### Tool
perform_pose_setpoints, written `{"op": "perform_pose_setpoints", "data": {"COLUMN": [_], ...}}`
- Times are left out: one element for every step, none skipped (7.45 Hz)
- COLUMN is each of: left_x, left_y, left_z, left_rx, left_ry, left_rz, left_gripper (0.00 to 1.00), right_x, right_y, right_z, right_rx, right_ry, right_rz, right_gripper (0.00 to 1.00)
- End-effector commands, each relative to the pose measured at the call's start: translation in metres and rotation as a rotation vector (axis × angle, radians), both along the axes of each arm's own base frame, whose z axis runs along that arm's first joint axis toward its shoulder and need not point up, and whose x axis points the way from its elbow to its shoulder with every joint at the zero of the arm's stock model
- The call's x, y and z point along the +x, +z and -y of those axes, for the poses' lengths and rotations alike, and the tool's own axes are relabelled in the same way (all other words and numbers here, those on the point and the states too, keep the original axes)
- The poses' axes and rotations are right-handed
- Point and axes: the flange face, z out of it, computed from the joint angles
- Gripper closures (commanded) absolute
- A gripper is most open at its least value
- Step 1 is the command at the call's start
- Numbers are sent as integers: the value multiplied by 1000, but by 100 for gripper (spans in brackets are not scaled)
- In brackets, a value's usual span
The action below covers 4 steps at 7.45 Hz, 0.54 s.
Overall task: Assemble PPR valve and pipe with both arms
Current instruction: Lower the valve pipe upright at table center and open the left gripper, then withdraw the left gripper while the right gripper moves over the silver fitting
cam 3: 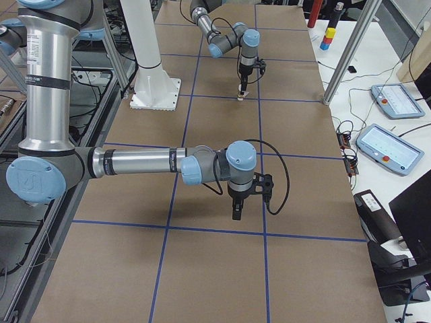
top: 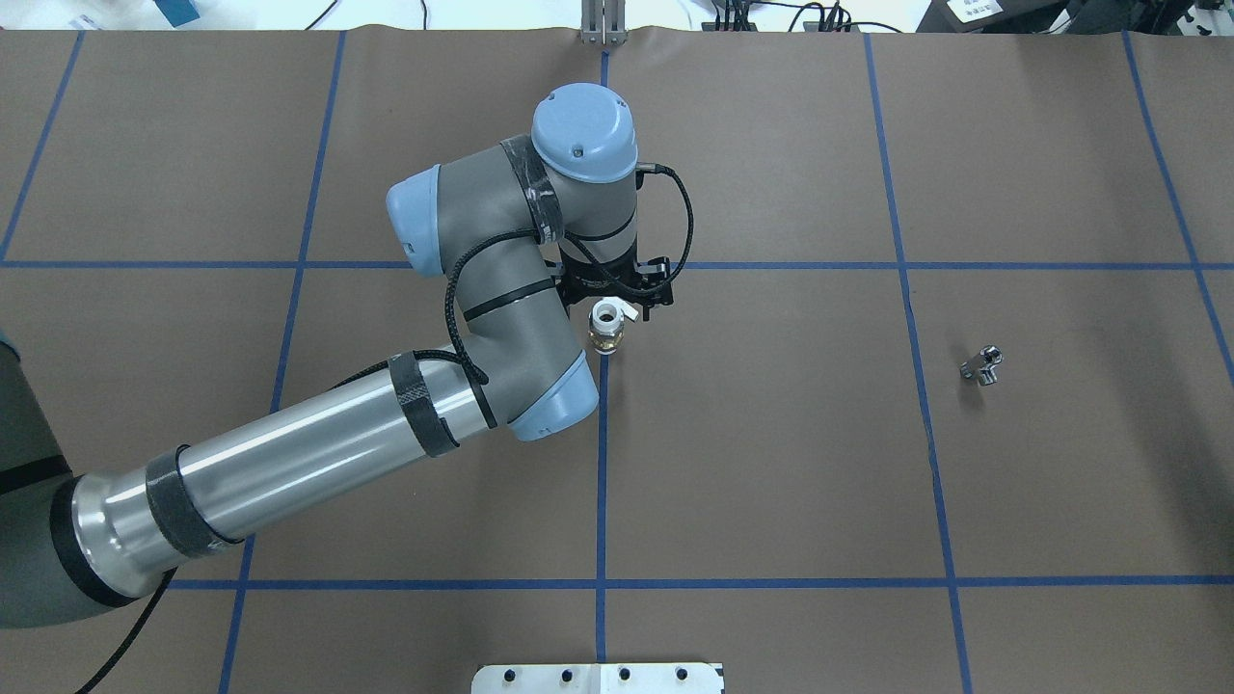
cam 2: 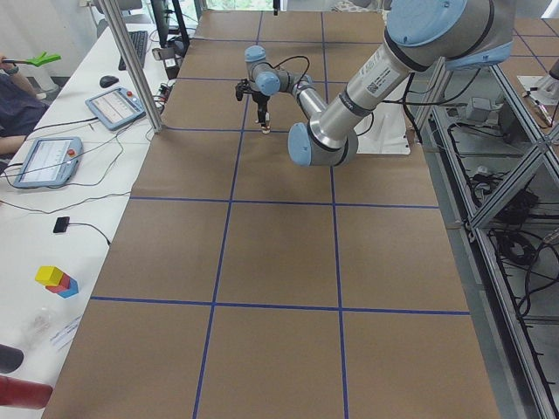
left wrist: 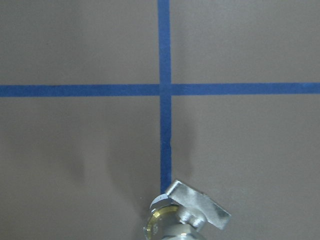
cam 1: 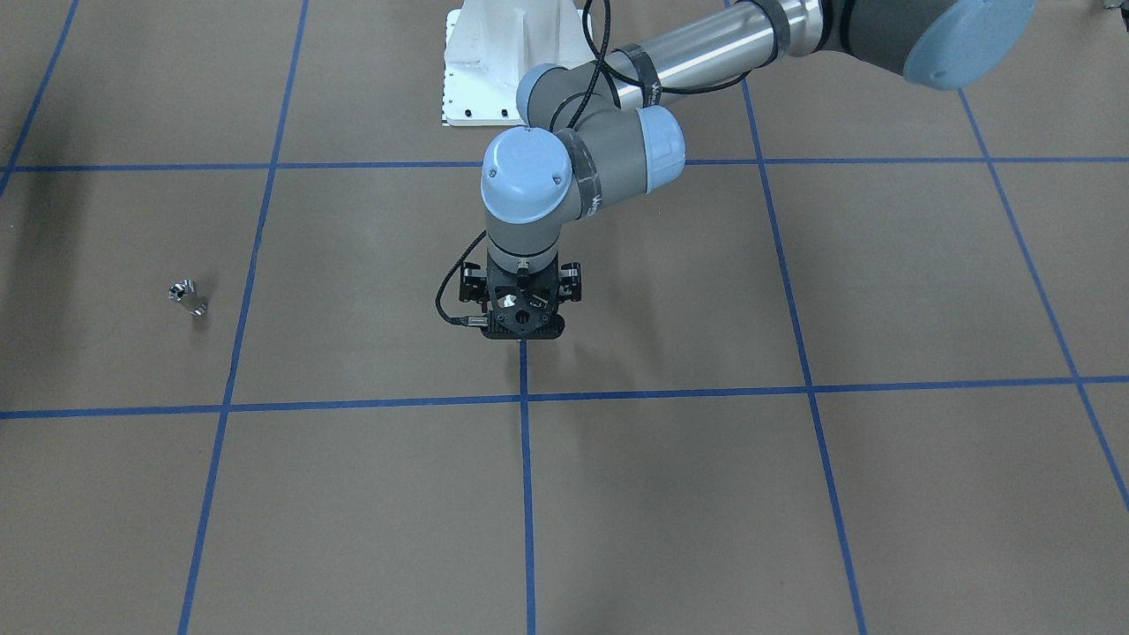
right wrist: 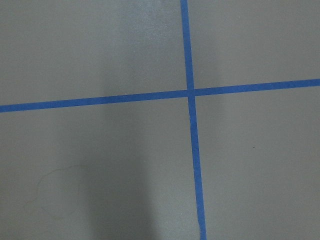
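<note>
The PPR valve [top: 607,328], with white collar, brass body and flat lever, stands upright on the mat just below my left gripper [top: 613,306], which points straight down near the table's middle. The gripper is open and not holding it, just above the brown mat. The left wrist view shows the valve [left wrist: 182,215] at its bottom edge. In the front view the gripper [cam 1: 522,331] hides the valve. The pipe [top: 981,366], a small shiny metal piece, lies alone on the robot's right side and also shows in the front view [cam 1: 187,298]. My right gripper [cam 3: 237,214] points down over bare mat; I cannot tell whether it is open.
Blue tape lines [top: 600,482] divide the brown mat into squares. The white base plate [cam 1: 494,62] stands at the robot's edge. Tablets [cam 2: 44,161] and cables lie on the operators' side table, with a metal post [cam 2: 140,65] at the mat's edge.
</note>
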Motion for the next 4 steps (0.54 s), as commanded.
{"op": "perform_pose_setpoints", "data": {"left_x": [-55, -105, -152, -200], "left_y": [-15, -12, 12, 47], "left_z": [9, 18, 9, 6], "left_rx": [-2, -29, 35, 106], "left_ry": [-33, -53, -6, 24], "left_rz": [-29, -46, -55, -33], "left_gripper": [0, 0, 0, 0], "right_x": [-2, -2, -3, -12], "right_y": [1, -5, -18, -41], "right_z": [0, 0, 2, 2], "right_rx": [8, 18, 49, 122], "right_ry": [-10, -11, -16, -46], "right_rz": [-4, 0, 11, 8], "right_gripper": [0, 1, 0, 0]}}
